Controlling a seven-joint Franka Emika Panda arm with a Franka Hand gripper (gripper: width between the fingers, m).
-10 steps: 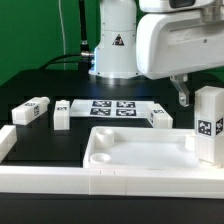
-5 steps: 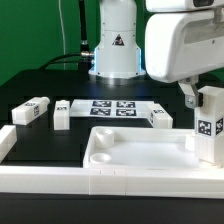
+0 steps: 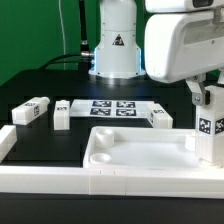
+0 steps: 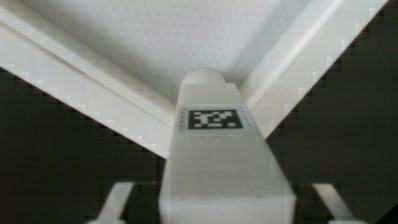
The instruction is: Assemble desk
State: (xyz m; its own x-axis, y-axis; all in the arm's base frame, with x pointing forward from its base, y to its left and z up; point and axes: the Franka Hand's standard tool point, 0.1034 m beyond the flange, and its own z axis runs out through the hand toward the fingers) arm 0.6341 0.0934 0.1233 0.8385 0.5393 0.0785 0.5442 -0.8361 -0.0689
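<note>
The white tray-like tabletop (image 3: 140, 150) lies with its rim up near the front of the black table. A white block leg (image 3: 209, 125) stands upright at the exterior view's right, in a corner of the tabletop. My gripper (image 3: 203, 95) straddles the top of this leg, with one dark finger (image 3: 192, 92) showing beside it. In the wrist view the tagged leg (image 4: 217, 140) fills the space between my fingers (image 4: 121, 200). My gripper (image 4: 222, 205) is closed on it. The tabletop (image 4: 143, 30) shows beyond the leg.
Three more white legs lie on the table: one (image 3: 31, 111) at the far left, one (image 3: 62, 114) beside it, and one (image 3: 160, 117) right of the marker board (image 3: 112, 107). A long white rail (image 3: 40, 180) runs along the front. The robot base (image 3: 115, 50) stands behind.
My gripper has turned a little over the upright leg. Its fingers have narrowed around the leg's top.
</note>
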